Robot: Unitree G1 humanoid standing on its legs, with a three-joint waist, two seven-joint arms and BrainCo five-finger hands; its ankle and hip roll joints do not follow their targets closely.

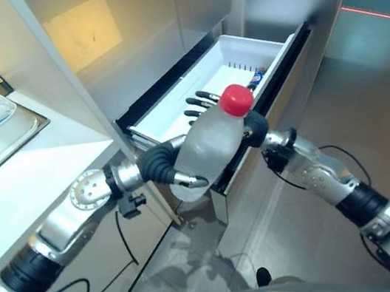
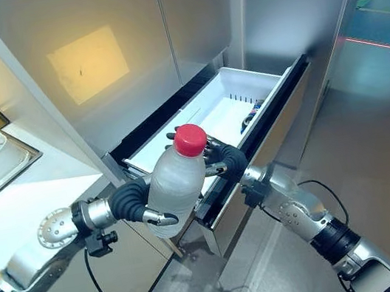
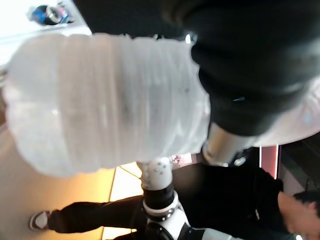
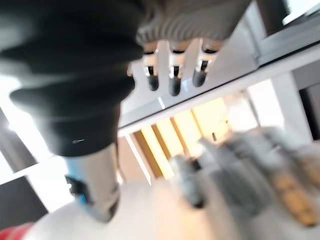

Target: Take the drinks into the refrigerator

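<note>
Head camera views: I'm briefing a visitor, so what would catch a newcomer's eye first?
The cloudy bottle with its red cap, held in the left hand above the front edge of the open white drawer. The right hand hovers open just behind the bottle, and a small can lies inside the drawer.

Your left arm (image 1: 72,215) came in as silver-grey shells, and you could see a round metal disc with a ring of small holes at the joint (image 1: 87,191). A black ribbed band wrapped the forearm lower down. Your left hand (image 1: 162,166) wore its dark ribbed cover over the wrist, with silver fingers (image 1: 190,180) ending in dark tips. Your right arm (image 1: 329,177) matched it, with the same grey casing broken by black ribbed sections. Your right hand (image 1: 254,128) had the same dark cover, and its dark-tipped fingers (image 4: 172,70) sat in a neat silver row.
</note>
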